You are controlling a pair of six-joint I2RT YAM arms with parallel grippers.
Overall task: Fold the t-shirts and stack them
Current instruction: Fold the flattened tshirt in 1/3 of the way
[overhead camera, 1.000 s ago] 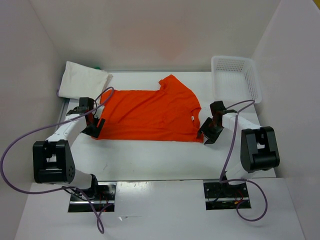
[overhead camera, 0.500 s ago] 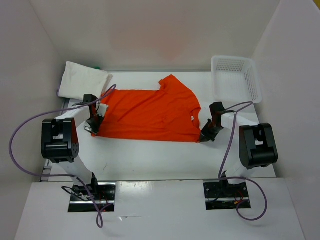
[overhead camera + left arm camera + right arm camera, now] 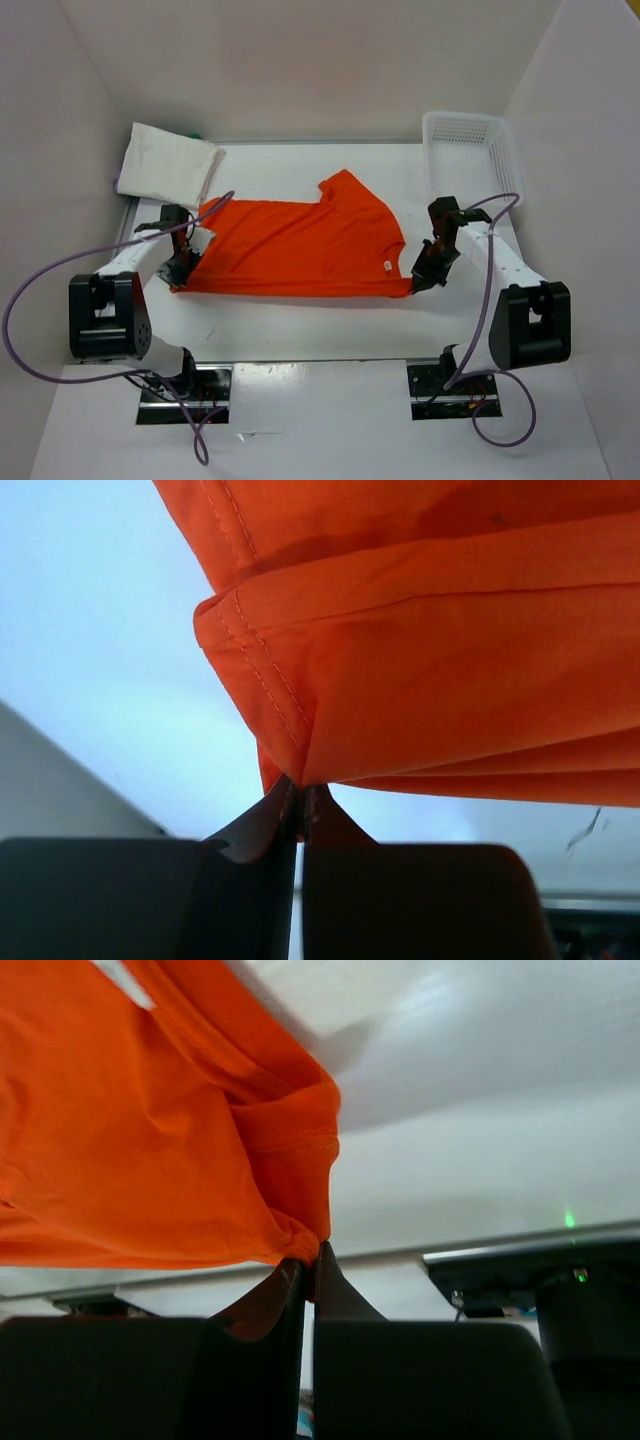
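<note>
The orange-red t-shirt (image 3: 300, 245) lies spread across the middle of the table, its near edge pulled taut between both arms. My left gripper (image 3: 180, 278) is shut on the shirt's near-left corner; in the left wrist view the hem (image 3: 300, 680) bunches down into the closed tips (image 3: 298, 792). My right gripper (image 3: 418, 283) is shut on the near-right corner, and the cloth (image 3: 150, 1140) gathers into its tips (image 3: 312, 1255). A folded white t-shirt (image 3: 168, 163) rests at the far left, with a bit of green cloth (image 3: 195, 134) showing behind it.
A white mesh basket (image 3: 470, 155) stands at the far right corner. White walls enclose the table on three sides. Purple cables loop from both arms over the near side.
Both grippers have closed on the shirt's near corners and drawn them toward the near edge. The corners are now lifted and the hem is stretched.
</note>
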